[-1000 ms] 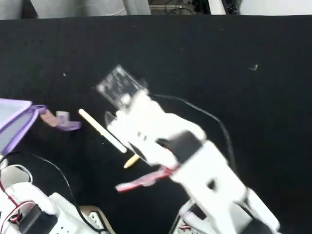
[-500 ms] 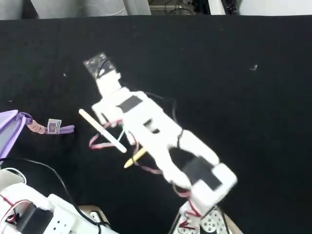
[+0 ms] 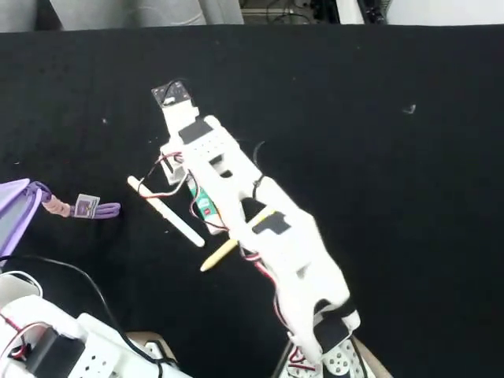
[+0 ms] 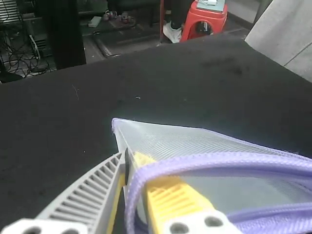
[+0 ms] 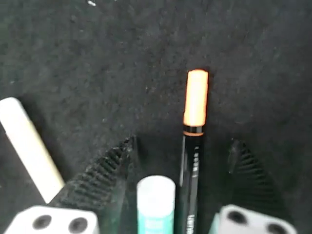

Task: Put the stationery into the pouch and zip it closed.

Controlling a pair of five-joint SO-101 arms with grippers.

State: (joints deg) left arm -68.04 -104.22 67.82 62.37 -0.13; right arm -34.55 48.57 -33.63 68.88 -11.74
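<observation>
Even bright room light, soft shadows

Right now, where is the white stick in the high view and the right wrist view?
High view: white stick lies slanted on the table, beside the right arm.
Right wrist view: the stick lies just outside one finger of the right gripper.
Shared landmark: the right arm and its gripper.

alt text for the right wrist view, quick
The right gripper, open, straddles a black pen with an orange cap and a white-capped teal tube on the black table. A cream stick lies beside them.
</observation>
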